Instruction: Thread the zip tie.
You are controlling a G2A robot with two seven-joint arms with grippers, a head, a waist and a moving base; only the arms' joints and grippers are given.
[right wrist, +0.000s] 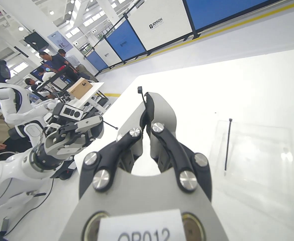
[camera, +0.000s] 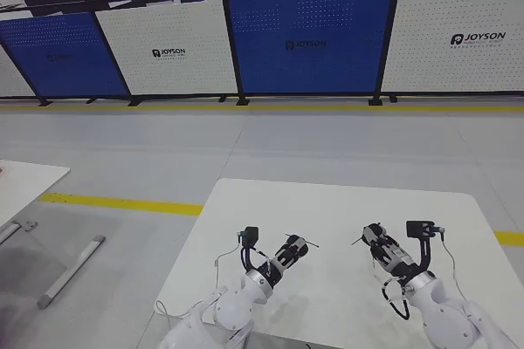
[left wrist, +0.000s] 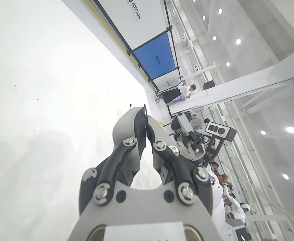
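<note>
Black loose zip tie (right wrist: 228, 145) lies in clear tray (right wrist: 264, 139).

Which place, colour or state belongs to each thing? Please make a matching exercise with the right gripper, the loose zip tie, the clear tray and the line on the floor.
Things:
A. right gripper
B. loose zip tie
C. clear tray
D. floor line

Place, colour or state:
1. yellow
2. rests directly on the white table
3. shut on a black zip tie, whose head sticks out past the fingertips
4. lies flat inside the tray

Pairs: A-3, B-4, C-2, D-1.
</note>
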